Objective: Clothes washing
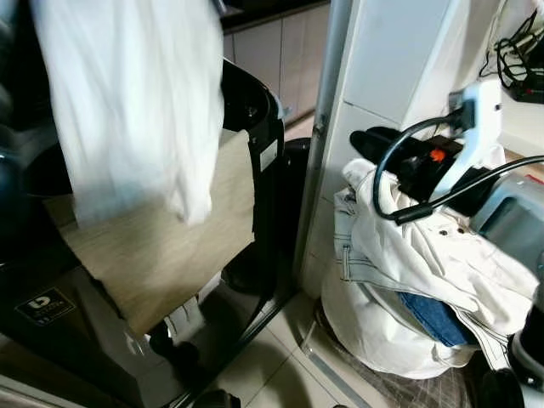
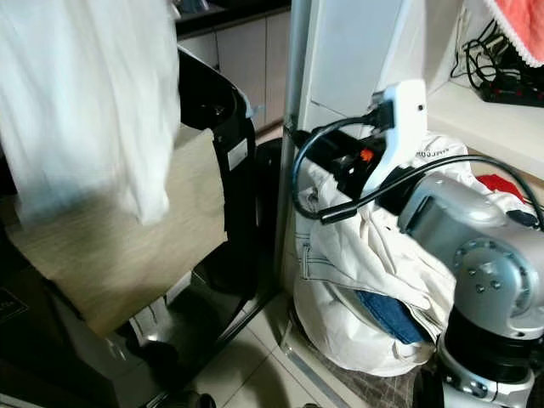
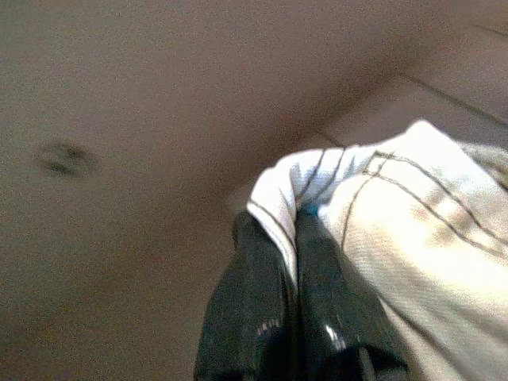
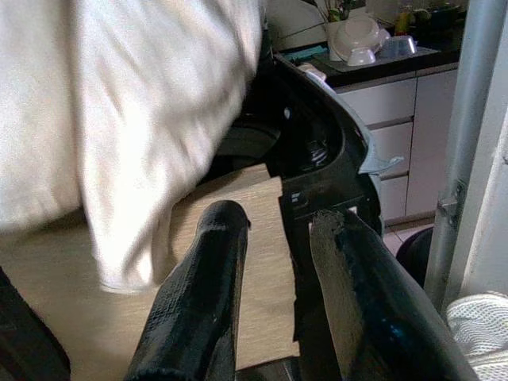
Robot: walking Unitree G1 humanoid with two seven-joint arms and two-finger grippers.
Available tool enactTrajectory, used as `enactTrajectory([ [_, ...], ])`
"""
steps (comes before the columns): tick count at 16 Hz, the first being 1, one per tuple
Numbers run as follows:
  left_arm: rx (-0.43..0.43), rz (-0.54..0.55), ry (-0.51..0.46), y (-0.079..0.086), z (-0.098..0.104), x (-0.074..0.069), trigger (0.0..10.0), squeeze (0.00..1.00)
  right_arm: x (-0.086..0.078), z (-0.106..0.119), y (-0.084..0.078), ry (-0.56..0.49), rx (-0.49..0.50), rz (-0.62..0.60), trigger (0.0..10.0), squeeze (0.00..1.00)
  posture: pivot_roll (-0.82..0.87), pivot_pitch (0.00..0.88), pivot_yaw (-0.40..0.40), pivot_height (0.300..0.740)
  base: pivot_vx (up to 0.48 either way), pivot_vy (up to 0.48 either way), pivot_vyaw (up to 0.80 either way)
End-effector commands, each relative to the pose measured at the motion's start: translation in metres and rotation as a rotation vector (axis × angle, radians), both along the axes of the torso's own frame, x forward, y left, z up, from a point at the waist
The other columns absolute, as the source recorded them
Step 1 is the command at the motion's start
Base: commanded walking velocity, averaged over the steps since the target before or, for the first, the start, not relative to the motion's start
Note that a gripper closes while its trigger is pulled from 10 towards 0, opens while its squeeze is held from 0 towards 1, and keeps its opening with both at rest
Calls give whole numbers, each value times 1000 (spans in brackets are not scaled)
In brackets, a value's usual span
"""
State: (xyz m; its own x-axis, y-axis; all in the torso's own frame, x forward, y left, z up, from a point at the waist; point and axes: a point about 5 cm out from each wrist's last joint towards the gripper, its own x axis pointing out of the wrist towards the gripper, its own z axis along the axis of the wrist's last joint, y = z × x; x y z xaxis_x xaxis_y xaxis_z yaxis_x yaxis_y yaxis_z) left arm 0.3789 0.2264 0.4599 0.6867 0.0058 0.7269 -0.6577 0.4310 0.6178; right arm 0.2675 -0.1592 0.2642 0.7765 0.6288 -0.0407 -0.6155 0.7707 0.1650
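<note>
A white garment (image 1: 136, 102) hangs at the upper left, above the black top-loading washing machine (image 1: 255, 102). In the left wrist view my left gripper (image 3: 294, 230) is shut on a stitched edge of this white garment (image 3: 413, 230). A beige cardboard sheet lies against the machine's front. At the right, a white laundry bag (image 1: 374, 331) holds a white jacket (image 1: 425, 246) and blue jeans (image 1: 438, 319). My right gripper (image 4: 274, 230) is open with nothing between its fingers. It hovers above the bag and points toward the machine.
A grey metal pole (image 1: 319, 127) and a white panel (image 1: 391, 51) stand between the machine and the bag. Cables and a power strip (image 1: 523, 59) lie on a shelf at the upper right. A kitchen counter with bowls (image 4: 357, 36) is behind the machine. The tiled floor (image 1: 263, 365) lies below.
</note>
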Motion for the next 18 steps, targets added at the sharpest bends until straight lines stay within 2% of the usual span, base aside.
enactTrajectory([
  [1,-28,2,130,4,-17,9,0,0,-1,1,1,-14,-6,2,10000,0,-98,0,37,740,0,0,0],
  [2,-125,-37,392,4,-66,28,0,0,-1,-2,4,-7,-6,14,10000,0,-98,0,35,740,0,0,0],
  [3,-208,-46,669,5,-119,39,6118,0,-2,-4,7,2,-12,32,10000,0,-97,0,35,740,0,0,0],
  [4,-235,-21,820,9,-151,41,8627,0,-5,-7,11,10,-21,53,10000,0,-104,0,39,740,0,0,0],
  [5,-270,-15,843,11,-162,40,7451,0,-7,-9,13,16,-32,69,10000,0,-110,0,40,740,0,0,0],
  [6,-284,-9,860,13,-166,40,9098,0,-8,-11,14,19,-37,74,10000,0,-110,0,39,740,0,0,0],
  [7,-285,-4,940,17,-177,38,10000,0,-11,-14,17,28,-49,91,10000,0,-111,0,38,740,0,0,0],
  [9,-320,-47,1054,21,-189,35,10000,0,-14,-19,21,46,-66,114,10000,0,-110,0,35,740,0,0,0],
  [10,-357,-73,1075,23,-189,34,10000,1000,-14,-21,22,51,-70,123,10000,0,-107,0,32,740,0,0,0],
  [12,-425,-131,1057,29,-175,32,10000,1000,-17,-24,28,68,-82,167,10000,0,-102,0,26,740,0,0,0],
  [13,-491,-213,1043,30,-160,31,10000,1000,-21,-29,35,81,-105,226,10000,0,-100,0,25,740,0,0,0],
  [16,-501,-227,985,35,-139,28,10000,1000,-21,-31,43,30,-154,264,10000,0,-87,0,19,740,0,0,0],
  [18,-511,-226,868,39,-121,26,10000,1000,-15,-30,43,-14,-166,222,10000,0,-85,0,21,740,0,0,0],
])
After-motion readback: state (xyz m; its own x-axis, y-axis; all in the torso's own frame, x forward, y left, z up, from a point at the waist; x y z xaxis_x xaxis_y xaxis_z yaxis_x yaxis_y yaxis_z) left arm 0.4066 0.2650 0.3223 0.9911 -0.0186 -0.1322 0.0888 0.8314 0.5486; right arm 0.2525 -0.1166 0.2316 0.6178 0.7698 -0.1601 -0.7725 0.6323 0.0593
